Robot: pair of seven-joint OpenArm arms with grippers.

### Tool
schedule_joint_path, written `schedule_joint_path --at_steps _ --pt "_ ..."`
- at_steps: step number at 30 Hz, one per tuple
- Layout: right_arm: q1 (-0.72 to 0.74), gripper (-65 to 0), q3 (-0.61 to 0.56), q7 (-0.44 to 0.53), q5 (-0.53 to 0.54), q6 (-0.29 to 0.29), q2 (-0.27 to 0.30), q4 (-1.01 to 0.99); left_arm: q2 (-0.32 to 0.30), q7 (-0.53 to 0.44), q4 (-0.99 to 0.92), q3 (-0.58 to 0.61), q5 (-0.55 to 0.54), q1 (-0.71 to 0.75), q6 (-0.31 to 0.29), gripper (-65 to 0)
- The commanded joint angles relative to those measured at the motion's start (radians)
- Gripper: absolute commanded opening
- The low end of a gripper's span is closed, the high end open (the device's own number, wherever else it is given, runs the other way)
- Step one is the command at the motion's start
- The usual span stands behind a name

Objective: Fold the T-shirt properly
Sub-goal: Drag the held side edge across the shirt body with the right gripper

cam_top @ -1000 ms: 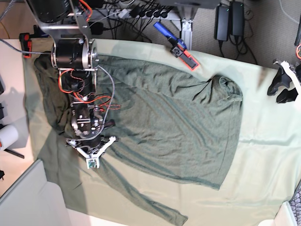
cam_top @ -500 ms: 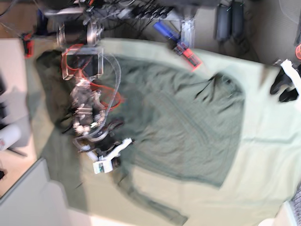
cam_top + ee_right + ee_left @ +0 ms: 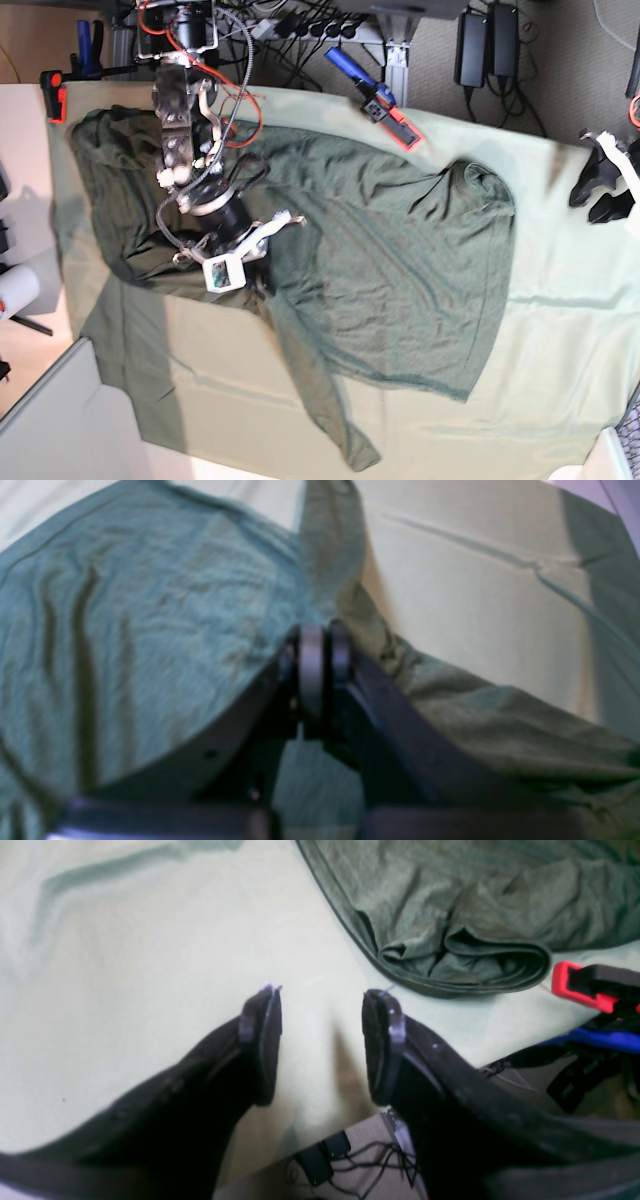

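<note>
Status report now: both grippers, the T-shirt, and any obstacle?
Right gripper shut on T-shirt, fabric lifted. Left gripper open, empty, over pale sheet beside bunched shirt edge. Red-black clamp on sheet edge near shirt; not blocking.

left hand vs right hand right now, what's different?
Grip: the left hand is open and empty; the right hand is shut on the T-shirt.
Place: the left hand hangs over bare sheet beside the shirt's bunched sleeve; the right hand is over the shirt body, fabric pulled up into it.
Shared: both have dark fingers.
</note>
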Motion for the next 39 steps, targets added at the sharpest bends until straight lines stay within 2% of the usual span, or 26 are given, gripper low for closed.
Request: schedule_joint_path --at_steps 1,8,12,35,36,39 --pt "0.000 -65.0 0.004 0.030 0.008 0.000 0.017 0.031 -0.014 -0.034 0.014 -0.006 -0.017 -0.003 -0.011 -34.9" --pt "-0.079 -65.0 0.005 0.024 0.017 0.000 0.032 0.094 -0.014 -0.053 0.014 -0.006 -0.017 -0.003 -0.012 -34.6" --pt "-0.098 -65.0 0.005 0.010 0.026 0.000 0.036 0.097 -0.018 -0.056 0.014 -0.006 -0.018 -0.006 -0.012 -27.1" --pt "-0.173 -65.0 0.005 0.008 0.026 -0.002 0.035 0.106 -0.020 -0.063 0.013 -0.006 -0.018 -0.049 -0.011 -26.9" --pt "-0.172 -63.4 0.005 0.008 0.026 -0.002 0.035 0.106 -0.020 -0.063 0.013 -0.006 -0.018 -0.049 -0.011 -26.9" --pt "-0.162 -37.6 0.005 0.012 0.033 -0.003 0.035 0.106 -0.020 -0.063 0.013 -0.006 -0.018 -0.049 -0.011 -26.9"
